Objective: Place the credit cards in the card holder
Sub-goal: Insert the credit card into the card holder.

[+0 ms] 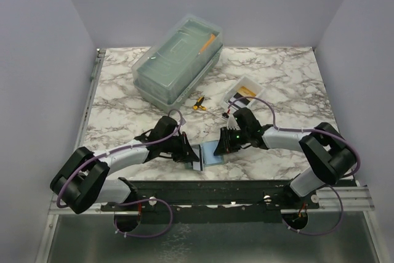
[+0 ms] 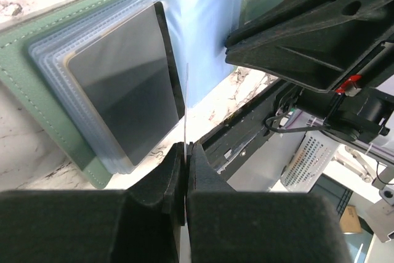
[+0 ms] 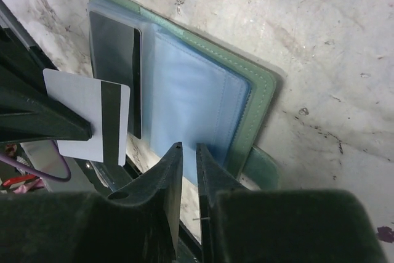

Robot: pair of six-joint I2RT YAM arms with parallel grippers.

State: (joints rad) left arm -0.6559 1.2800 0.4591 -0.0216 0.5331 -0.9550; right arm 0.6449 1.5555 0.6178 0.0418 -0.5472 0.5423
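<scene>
While one black card [image 3: 114,47] sits pocketed in the open card holder [image 3: 261,90] on the worktop [image 3: 320,16], my left claw [image 2: 186,152] clamps a second card [image 3: 92,124], not yet inserted. My right claw [image 3: 188,152] is nearly together, grip unclear.

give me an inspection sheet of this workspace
surface: marble table
job's things: card holder lies open; black card sits in a pocket; white card with a dark stripe is held beside it
clutter: lidded box, white tray, yellow-handled tool
grippers: left gripper shut on the white card; right gripper nearly closed at the card holder's edge, grip unclear
cables: purple cables loop along both arms
surroundings: plain walls on three sides
</scene>
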